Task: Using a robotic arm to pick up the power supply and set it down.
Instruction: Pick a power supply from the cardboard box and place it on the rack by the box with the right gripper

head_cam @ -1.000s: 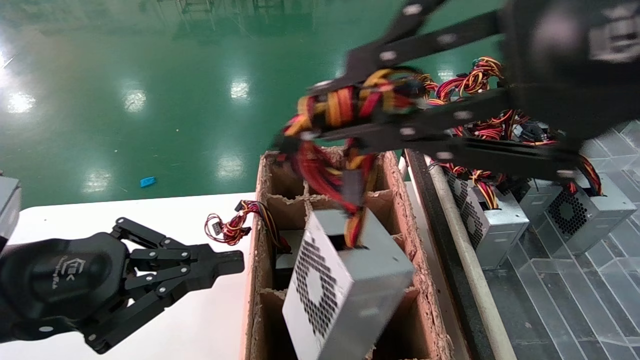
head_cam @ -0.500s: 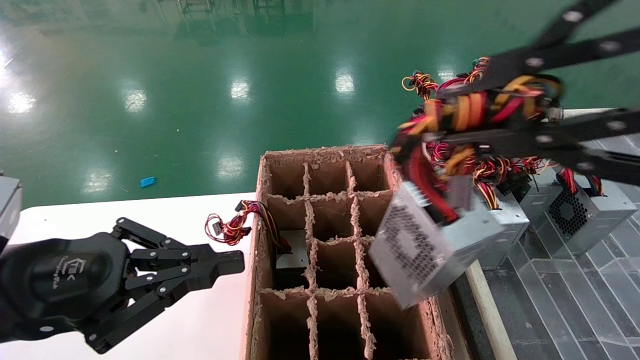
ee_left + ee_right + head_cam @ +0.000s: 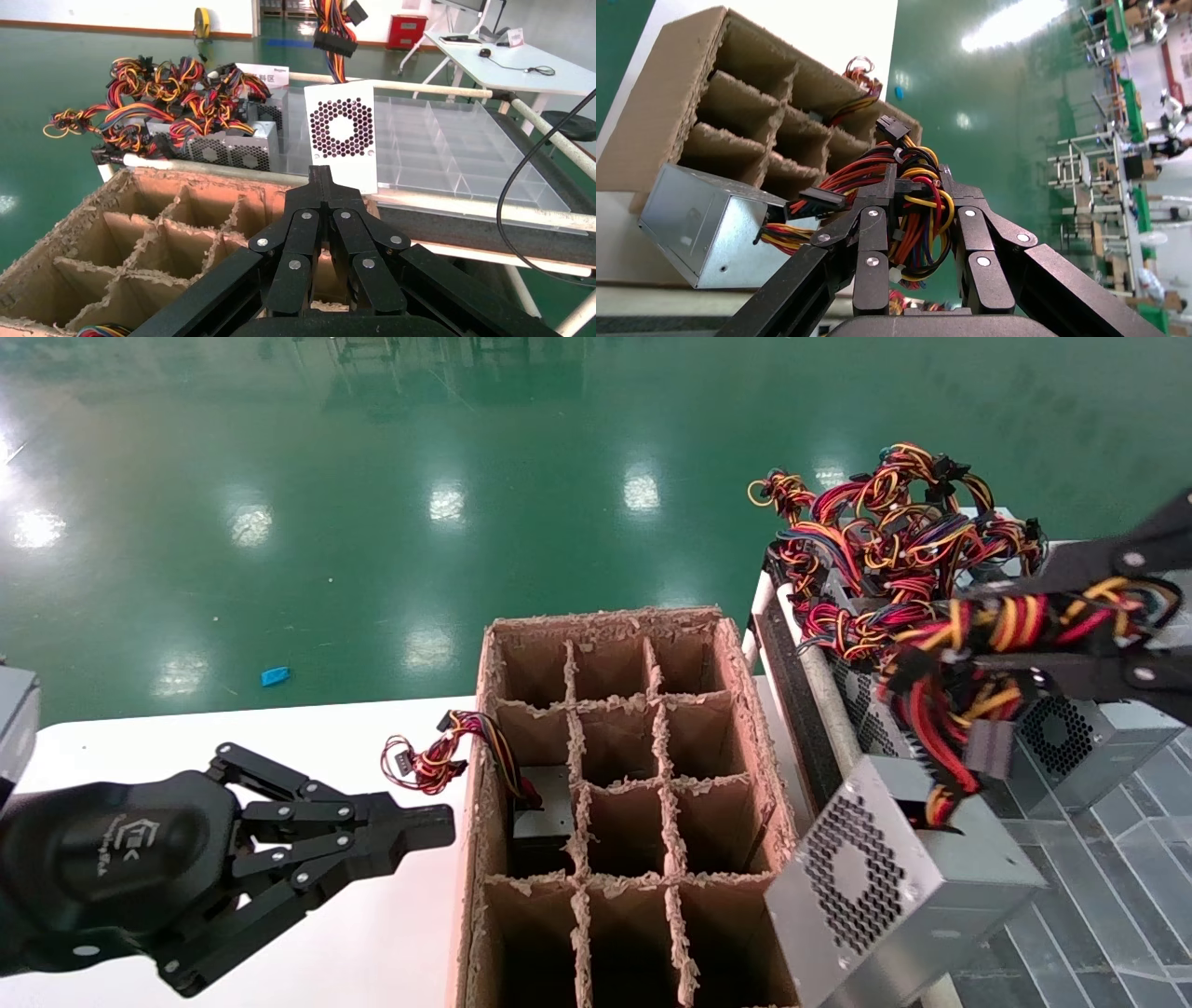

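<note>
The power supply is a silver box with a perforated vent side. It hangs tilted in the air just past the right edge of the brown divided carton. My right gripper is shut on its red, yellow and black wire bundle, well above the box. In the right wrist view the right gripper clamps the wires, and the box dangles beside the carton. In the left wrist view the box hangs beyond the left gripper. My left gripper is shut and parked over the white table.
Another power supply sits in a left cell of the carton, its wires spilling over the wall. To the right, a rack with clear trays holds several power supplies under tangled wires. Green floor lies beyond.
My right gripper has carried the power supply from above the carton to the right, past the carton's right wall and towards the rack. The left arm has not moved.
</note>
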Motion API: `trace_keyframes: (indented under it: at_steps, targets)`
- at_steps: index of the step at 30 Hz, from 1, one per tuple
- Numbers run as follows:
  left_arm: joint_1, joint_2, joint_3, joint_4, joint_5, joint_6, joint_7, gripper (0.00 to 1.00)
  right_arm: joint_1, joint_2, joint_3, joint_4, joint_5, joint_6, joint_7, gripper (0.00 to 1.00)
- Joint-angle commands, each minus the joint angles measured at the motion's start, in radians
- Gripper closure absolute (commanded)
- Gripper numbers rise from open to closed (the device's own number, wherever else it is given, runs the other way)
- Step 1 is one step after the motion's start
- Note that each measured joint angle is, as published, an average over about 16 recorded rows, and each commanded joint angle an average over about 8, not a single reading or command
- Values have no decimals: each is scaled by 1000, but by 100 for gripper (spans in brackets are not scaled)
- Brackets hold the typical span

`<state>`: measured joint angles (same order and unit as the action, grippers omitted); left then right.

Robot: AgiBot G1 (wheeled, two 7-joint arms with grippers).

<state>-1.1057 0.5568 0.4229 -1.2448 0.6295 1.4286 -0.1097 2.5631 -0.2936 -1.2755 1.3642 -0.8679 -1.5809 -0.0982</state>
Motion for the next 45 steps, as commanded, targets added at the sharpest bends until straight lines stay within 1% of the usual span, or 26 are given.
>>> trace_keyframes:
  at_steps: [1,6,11,23,37,41,45]
  targets:
    - [0,0,0,0,0,0,0,100,12,20,-23,0,2,1,-6,100]
    - [0,0,0,0,0,0,0,100,38,70,-68,-1,-21,2,-26,100]
    - [0,0,0,0,0,0,0,100,64,98,-100,-2,-60,6,-50,100]
    - [0,0,0,0,0,0,0,100,120,118,-157,-4,-164,10,-99,100]
    - [0,0,0,0,0,0,0,100,146,157,-206,-6,-301,24,-164,100]
    - [0,0,0,0,0,0,0,100,148,157,-213,-6,-322,27,-168,100]
    - [0,0,0,0,0,0,0,100,144,151,-223,-6,-316,27,-167,100]
